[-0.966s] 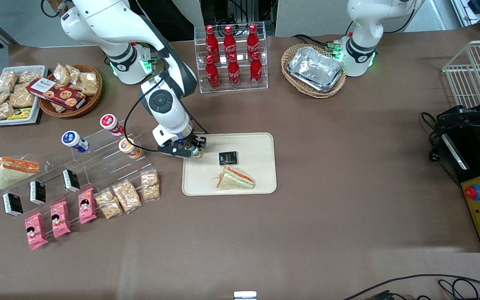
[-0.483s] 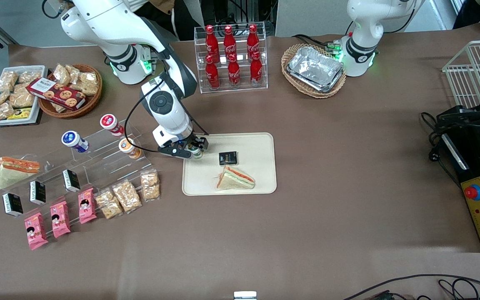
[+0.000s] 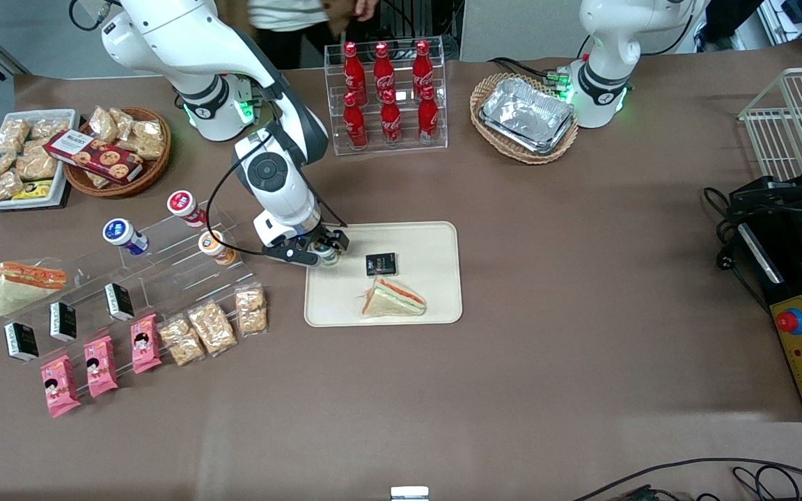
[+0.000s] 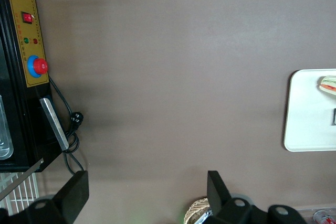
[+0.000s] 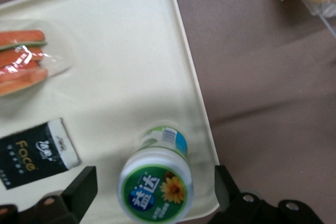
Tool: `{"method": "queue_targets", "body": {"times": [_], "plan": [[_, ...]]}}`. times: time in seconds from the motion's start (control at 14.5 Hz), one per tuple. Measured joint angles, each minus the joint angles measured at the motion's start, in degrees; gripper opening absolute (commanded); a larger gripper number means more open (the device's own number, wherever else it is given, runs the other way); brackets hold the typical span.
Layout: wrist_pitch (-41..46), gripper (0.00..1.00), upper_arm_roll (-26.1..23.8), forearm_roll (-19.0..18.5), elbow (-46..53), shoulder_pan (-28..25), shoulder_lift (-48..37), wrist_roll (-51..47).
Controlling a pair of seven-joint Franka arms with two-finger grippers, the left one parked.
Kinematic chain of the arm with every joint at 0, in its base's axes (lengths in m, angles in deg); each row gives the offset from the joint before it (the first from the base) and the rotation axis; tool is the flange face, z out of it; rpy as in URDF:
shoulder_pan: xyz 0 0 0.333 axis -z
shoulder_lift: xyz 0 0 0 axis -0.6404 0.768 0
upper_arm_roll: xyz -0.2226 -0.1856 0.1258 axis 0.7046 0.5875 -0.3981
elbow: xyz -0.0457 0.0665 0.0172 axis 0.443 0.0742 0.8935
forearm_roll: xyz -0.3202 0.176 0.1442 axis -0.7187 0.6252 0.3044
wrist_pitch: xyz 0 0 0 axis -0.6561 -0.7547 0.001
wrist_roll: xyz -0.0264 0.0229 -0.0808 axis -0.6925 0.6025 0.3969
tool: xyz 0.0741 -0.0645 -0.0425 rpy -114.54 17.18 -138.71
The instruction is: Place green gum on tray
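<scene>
The green gum point(image 5: 155, 186), a small bottle with a green-ringed white lid, stands upright on the cream tray point(image 5: 121, 51), close to the tray's rim. My right gripper point(image 5: 153, 181) is directly above it, open. Its black fingers point(image 5: 84, 187) stand apart from the bottle on both sides, with bare tray showing in each gap. In the front view the gripper point(image 3: 324, 249) hovers over the corner of the tray point(image 3: 436, 240) nearest the working arm's end and farthest from the camera. There the gum point(image 3: 329, 257) peeks out just under the fingers.
On the tray also lie a black packet point(image 3: 381, 264) and a wrapped sandwich point(image 3: 392, 298). Beside the tray, toward the working arm's end, stands an acrylic step rack with an orange-lidded bottle point(image 3: 214, 246), a blue-lidded one point(image 3: 120, 233) and snack packs. A cola rack point(image 3: 387, 97) stands farther back.
The fingers have spread apart and let go of the gum, which stays on the tray. The wrist has not lifted.
</scene>
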Motion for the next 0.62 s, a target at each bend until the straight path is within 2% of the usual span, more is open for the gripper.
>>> {"method": "queue_targets", "body": {"times": [0.14, 0.62], "plan": [[3.1, 0.99, 0.2, 0.0, 1.5, 0.5, -1.3, 0.0], [38.6, 1.0, 0.4, 0.0, 23.7, 2.7, -10.1, 0.2]]}}
